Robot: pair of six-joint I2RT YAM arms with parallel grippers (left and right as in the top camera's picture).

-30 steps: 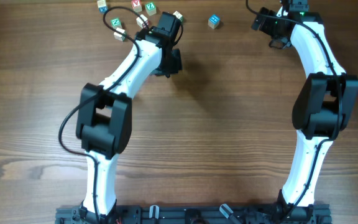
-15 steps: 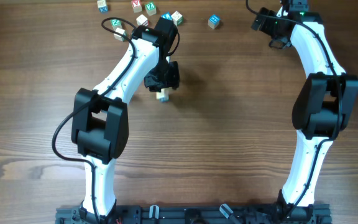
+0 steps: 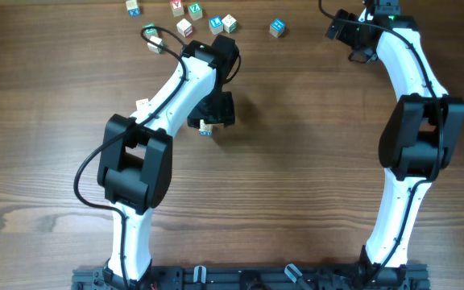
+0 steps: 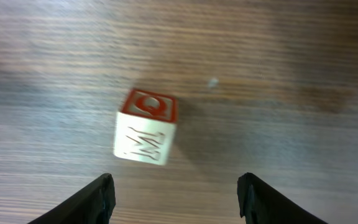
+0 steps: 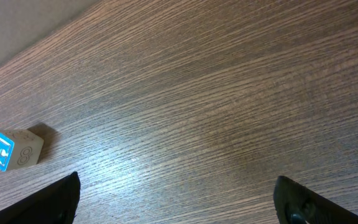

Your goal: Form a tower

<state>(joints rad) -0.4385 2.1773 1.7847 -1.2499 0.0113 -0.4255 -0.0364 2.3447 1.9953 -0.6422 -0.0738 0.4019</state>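
On the wooden table (image 3: 312, 201), loose cubes (image 3: 194, 10) lie scattered along the far edge, and one stray cube (image 3: 142, 105) sits beside the left arm. The left gripper (image 4: 174, 183) is spread. A single cube stands just ahead of its fingers, apart from both; its white top reads M, its red side Q. Further right, a teal-faced cube (image 5: 14, 149) lies near the wide-spread right gripper (image 5: 176, 186).

Robot lab: twin arms (image 3: 171, 90) at wood-grain table (image 3: 296, 177).
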